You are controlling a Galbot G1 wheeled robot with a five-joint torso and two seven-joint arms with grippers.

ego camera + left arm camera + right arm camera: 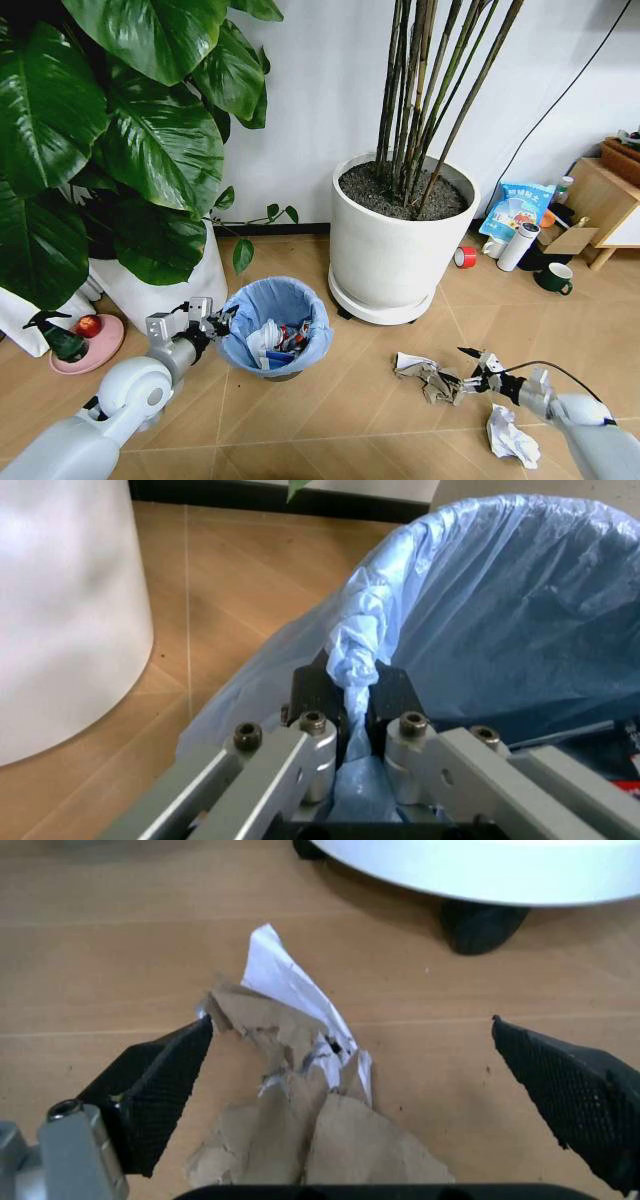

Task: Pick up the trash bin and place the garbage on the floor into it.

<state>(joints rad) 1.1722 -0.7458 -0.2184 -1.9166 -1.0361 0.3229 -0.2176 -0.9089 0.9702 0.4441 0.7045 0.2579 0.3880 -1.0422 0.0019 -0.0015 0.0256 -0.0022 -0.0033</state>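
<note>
Right claw [350,1087]: spread wide, low over the floor [330,420], holding nothing; its ribbed black pads sat either side of the crumpled grey-brown wrapper [300,1095].
Wrapper: stiff creased brown paper with a white sheet folded in; it lay flat on the floor, ungrasped.
Paper wad [512,437]: crumpled white, on the floor just beside the right arm; also left to collect.
Left claw [350,705]: closed on a pinch of the bag at the near rim of the trash bin [275,325].
Bin: small, round, dark, held tilted off the floor by the left claw beside the large white pot [395,250]; its liner was thin, crinkled, light-blue plastic.
Progress: judged partly done; white, red and blue scraps already lay inside the bin.
</note>
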